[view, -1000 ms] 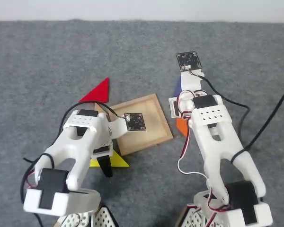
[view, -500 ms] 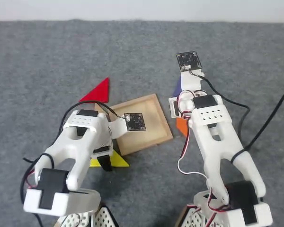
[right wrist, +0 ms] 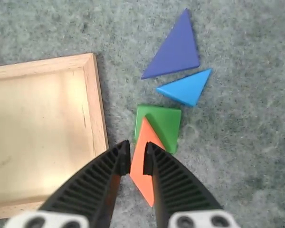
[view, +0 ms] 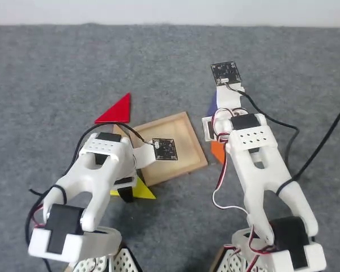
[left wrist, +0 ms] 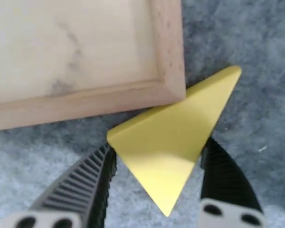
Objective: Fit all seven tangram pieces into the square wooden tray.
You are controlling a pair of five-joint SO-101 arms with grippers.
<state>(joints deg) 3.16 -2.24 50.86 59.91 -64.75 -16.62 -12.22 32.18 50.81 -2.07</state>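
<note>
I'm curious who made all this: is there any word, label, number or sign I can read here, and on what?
None can be read. The tray and the yellow piece bear no print; any marks on the circuit boards are too small to tell.

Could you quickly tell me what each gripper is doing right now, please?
Left gripper: closed on the yellow triangle.
Right gripper: closed and empty above the orange piece.
</note>
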